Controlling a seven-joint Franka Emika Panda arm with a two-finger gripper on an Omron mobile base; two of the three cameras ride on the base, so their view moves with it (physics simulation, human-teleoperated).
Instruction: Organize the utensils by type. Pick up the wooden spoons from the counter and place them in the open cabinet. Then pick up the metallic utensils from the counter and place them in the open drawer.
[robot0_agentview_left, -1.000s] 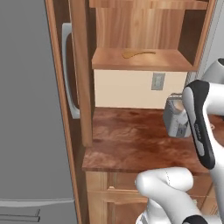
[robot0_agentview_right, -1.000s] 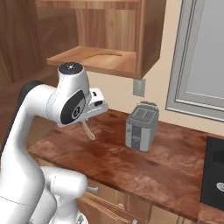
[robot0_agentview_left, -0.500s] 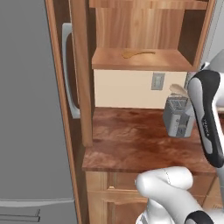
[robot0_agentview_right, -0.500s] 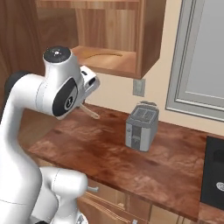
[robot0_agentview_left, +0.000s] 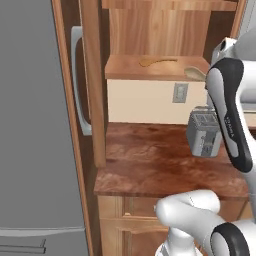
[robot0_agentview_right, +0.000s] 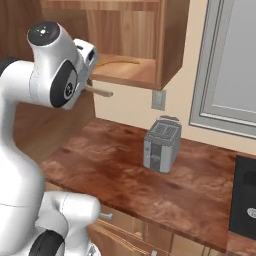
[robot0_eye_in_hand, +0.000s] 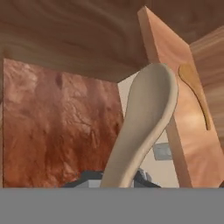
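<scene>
A: Where is the pale beige spoon (robot0_eye_in_hand: 146, 127)?
B: Centre of the hand view, clamped by its handle in the gripper (robot0_agentview_right: 89, 86); probably light, stiff; bowl points toward the open cabinet (robot0_agentview_left: 150, 72), upper middle.

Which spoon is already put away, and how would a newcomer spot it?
Find the open wall cabinet above the counter. On its shelf lies an orange-brown spoon with a thin handle, lying flat and alone. The other spoon, pale beige and thicker, is in the fingers just outside the shelf.
</scene>
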